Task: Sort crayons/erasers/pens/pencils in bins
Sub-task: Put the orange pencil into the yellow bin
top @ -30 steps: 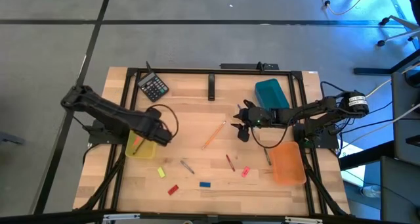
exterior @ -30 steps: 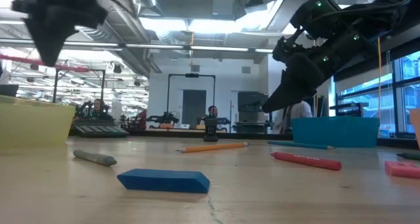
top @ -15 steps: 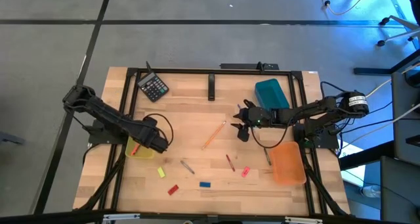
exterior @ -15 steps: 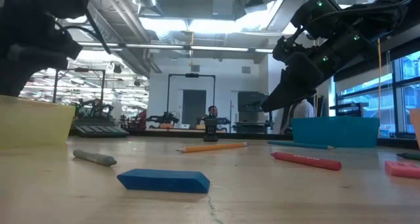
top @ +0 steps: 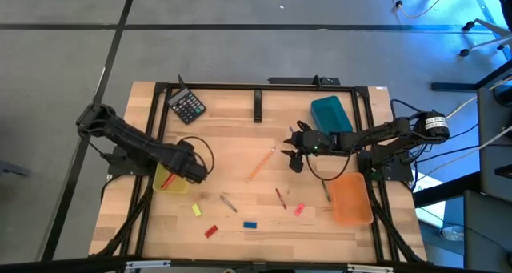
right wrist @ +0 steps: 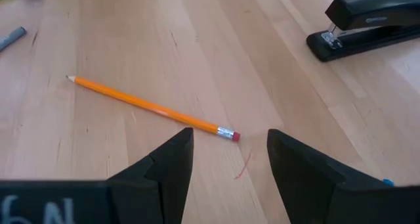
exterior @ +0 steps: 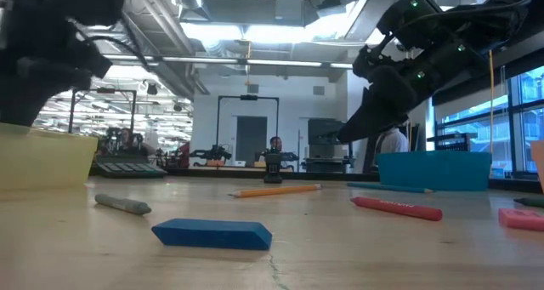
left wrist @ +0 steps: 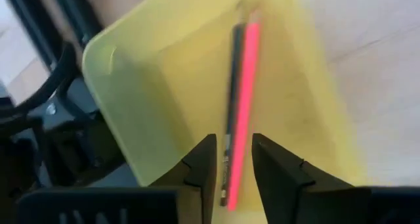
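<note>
Over the yellow bin [top: 170,179] my left gripper [left wrist: 228,163] has jaws parted w/ a red pencil [left wrist: 243,106] lying loose inside; a sec ago they were shut and higher. Right gripper [right wrist: 230,159] waits open above the pencil [right wrist: 151,108], unchanged. I'd judge erasers, e.g. the blue eraser [exterior: 212,233], light and grippy — pinch across short sides.

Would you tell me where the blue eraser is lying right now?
In the high view the blue eraser lies near the table's front edge, between the red eraser and the pink eraser.
</note>
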### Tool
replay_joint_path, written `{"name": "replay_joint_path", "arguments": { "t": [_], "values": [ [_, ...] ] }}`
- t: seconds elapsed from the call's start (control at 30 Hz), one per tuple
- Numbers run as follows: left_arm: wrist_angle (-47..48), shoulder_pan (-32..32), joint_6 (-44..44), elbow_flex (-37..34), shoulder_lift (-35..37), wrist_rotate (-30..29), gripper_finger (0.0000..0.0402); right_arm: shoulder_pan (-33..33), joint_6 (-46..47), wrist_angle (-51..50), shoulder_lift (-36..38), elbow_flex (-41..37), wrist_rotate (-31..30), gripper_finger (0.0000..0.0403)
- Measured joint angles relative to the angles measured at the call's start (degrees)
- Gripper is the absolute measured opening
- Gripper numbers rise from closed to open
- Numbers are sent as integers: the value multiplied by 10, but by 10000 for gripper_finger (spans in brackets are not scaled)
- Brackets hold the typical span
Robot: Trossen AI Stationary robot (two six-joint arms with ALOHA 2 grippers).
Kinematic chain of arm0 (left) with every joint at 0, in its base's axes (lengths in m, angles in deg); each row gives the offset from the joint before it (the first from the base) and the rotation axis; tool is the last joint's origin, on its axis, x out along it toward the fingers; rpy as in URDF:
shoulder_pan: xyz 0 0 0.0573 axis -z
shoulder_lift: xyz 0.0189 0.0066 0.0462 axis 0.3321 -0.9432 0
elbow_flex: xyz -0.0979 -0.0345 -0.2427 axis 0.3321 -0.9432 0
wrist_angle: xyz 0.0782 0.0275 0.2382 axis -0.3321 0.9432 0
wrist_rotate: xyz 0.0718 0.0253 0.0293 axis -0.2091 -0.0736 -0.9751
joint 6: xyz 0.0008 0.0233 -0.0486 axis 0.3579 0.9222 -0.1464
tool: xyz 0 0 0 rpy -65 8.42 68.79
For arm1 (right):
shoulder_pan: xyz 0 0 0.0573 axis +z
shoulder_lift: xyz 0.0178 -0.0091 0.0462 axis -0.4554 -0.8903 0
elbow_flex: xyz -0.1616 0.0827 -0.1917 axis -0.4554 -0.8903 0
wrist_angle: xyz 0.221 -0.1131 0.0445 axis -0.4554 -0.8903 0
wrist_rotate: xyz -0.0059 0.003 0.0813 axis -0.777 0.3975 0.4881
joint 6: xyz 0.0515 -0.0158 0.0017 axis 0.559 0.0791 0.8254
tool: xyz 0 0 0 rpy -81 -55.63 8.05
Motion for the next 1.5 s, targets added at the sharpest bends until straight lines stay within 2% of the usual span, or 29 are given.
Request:
{"name": "replay_joint_path", "arguments": {
  "t": [0.1,0.2,0.27,0.33,0.43,0.6,0.7,0.77,0.9,1.07,1.27,1.5],
  "values": [
    [-7,-28,55,39,0,-30,94,0,0,8,0,0,0,197],
    [-29,-53,114,91,0,-83,93,0,0,11,0,0,0,197],
    [-71,-69,161,121,0,-115,92,0,-1,11,0,0,-1,197],
    [-152,-86,225,137,-5,-128,93,1,-4,11,0,0,-10,197],
    [-315,-110,341,138,-30,-116,95,8,-17,-10,6,0,-54,197],
    [-543,-152,491,139,-114,-66,95,20,-17,-96,46,0,-160,197],
    [-649,-181,551,139,-172,-27,95,25,-1,-160,80,0,-216,197],
    [-683,-196,574,147,-208,-8,95,26,13,-197,102,0,-236,197],
    [-694,-209,609,176,-276,7,95,26,30,-229,130,0,-241,197],
    [-683,-207,633,219,-340,14,95,26,30,-226,131,0,-241,197],
    [-669,-200,654,253,-384,8,96,26,30,-228,128,0,-240,197],
    [-607,-198,649,266,-399,-47,96,26,30,-229,127,0,-240,197]
  ]
}}
